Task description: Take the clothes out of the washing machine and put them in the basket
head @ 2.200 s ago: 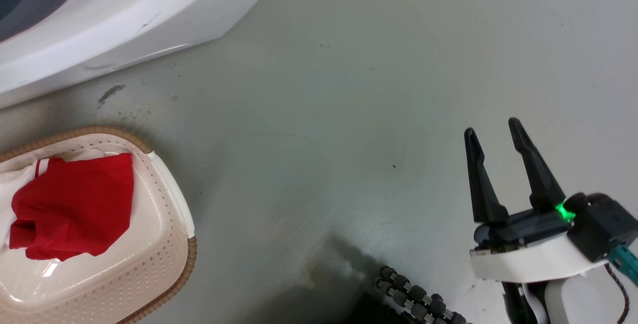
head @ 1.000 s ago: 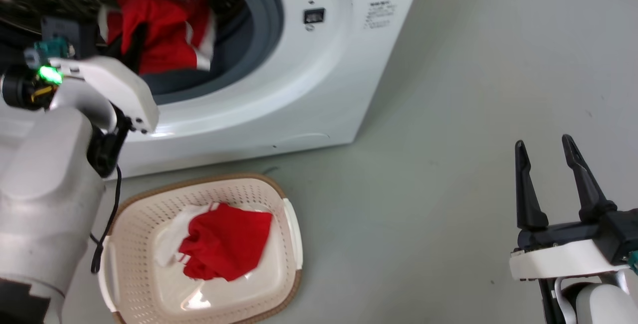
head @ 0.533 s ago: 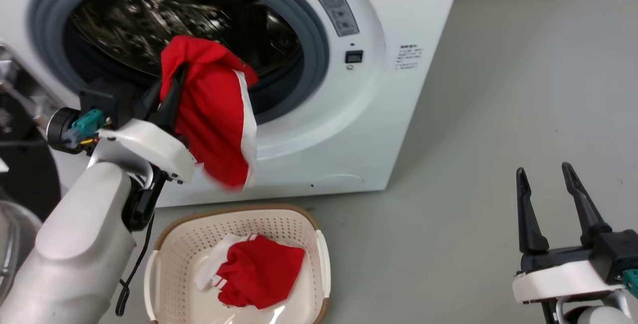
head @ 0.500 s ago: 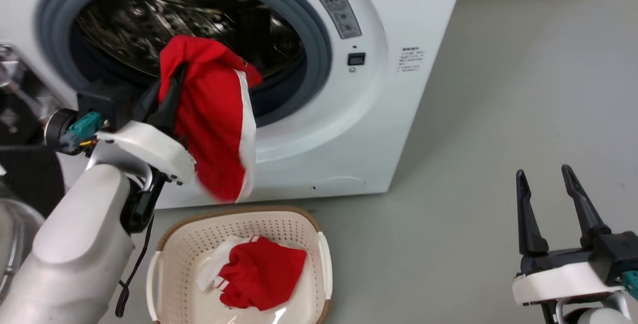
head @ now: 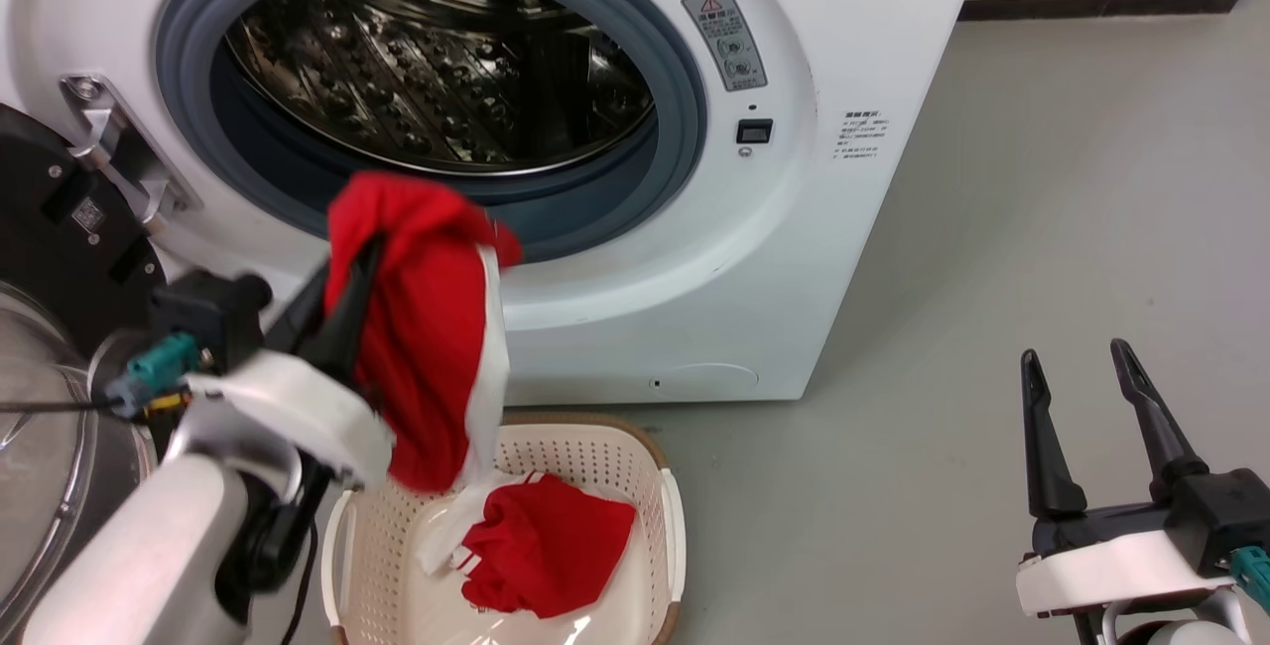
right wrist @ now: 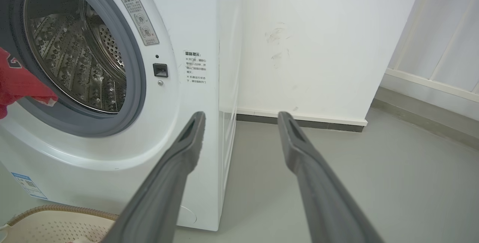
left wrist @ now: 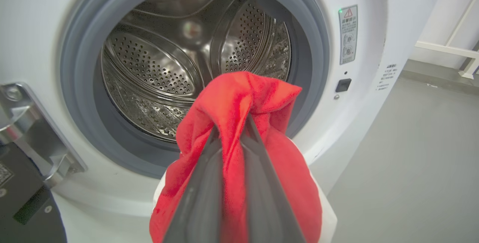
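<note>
Left jaws pinch a red garment [head: 422, 327], clear of the washing machine [head: 794, 258], above the basket's [head: 605, 427] back rim; right jaws stand wide, idle. Released early, it could drape over the rim.

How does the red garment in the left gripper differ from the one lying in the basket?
The held garment hangs draped from the shut left gripper, outside the washing machine; the basket garment lies crumpled in the basket. The held garment shows a long white edge stripe; the basket garment shows mostly red. Both are bright red with white trim.
</note>
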You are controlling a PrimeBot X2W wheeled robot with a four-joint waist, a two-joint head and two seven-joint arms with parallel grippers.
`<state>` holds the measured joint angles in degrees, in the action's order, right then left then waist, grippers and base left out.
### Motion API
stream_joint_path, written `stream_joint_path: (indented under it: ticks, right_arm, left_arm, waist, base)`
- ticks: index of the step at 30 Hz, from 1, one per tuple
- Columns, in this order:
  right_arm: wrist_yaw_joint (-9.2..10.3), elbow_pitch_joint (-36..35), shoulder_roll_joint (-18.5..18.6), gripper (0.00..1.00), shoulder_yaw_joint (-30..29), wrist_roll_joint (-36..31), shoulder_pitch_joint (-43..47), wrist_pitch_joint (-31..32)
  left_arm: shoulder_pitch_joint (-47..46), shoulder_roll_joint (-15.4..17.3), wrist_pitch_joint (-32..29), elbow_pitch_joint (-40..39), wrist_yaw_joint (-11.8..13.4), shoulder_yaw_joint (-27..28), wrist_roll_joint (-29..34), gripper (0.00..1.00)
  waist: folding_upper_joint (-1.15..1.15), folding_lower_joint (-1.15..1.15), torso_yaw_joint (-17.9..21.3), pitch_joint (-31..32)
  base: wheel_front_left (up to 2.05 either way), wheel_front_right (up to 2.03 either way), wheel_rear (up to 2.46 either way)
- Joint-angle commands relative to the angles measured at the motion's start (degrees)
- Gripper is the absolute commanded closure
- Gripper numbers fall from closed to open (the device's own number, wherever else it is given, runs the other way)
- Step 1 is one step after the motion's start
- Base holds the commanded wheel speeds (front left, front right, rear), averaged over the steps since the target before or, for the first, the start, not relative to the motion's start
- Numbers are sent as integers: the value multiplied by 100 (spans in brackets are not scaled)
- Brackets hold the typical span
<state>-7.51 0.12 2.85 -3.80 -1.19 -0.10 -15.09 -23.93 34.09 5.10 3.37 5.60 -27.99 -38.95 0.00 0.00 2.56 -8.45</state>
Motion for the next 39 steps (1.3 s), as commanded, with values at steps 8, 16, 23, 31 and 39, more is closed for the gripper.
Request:
stream_joint_path:
  ticks: [8,16,23,31,39]
  right_arm:
    - [4,-102,5,0,35,-57,-233,-11]
    - [4,-155,4,0,110,-136,-578,-11]
    - [4,-268,4,0,167,-149,-855,-11]
    - [4,-444,4,0,113,-185,-1065,-11]
    - [5,-695,4,0,-19,-185,-1209,-11]
  left_arm:
    - [533,157,-350,482,-67,-263,-98,100]
    - [123,-219,-257,2143,-529,-624,-34,100]
    - [-574,-674,-72,3787,-852,-888,186,100]
    - [-1513,-1093,116,5341,-1107,-971,206,100]
    - [-2241,-1340,278,6350,-1187,-954,146,100]
  waist:
    - [0,0,89,-562]
    - [0,0,262,-1376]
    - [0,0,421,-2153]
    - [0,0,529,-2988]
    - [0,0,553,-3678]
  base:
    - [0,0,0]
    - [0,0,0]
    - [0,0,0]
    - [0,0,0]
    - [0,0,0]
